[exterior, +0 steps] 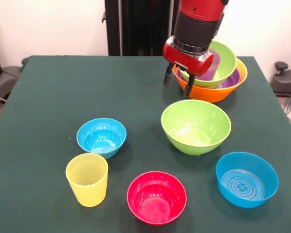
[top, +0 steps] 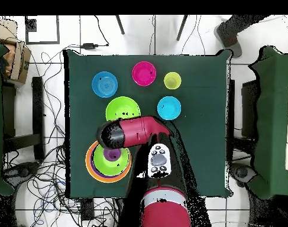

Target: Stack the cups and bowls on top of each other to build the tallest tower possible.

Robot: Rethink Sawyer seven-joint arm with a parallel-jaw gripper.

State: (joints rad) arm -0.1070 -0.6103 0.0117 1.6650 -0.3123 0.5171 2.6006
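Hand (exterior: 179, 83) at tower (exterior: 218, 92) — fingers apart

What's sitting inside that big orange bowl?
The orange bowl holds a shallow purple bowl, then a tilted lime green bowl with something purple inside. The end effector hides the rest.

From the front, taking the tower (exterior: 214, 82) as landmark: gripper (exterior: 177, 83) just left of it; a bowl (exterior: 196, 126) before it; remaining bowls and cup (exterior: 87, 179) nearer, mostly leftward.
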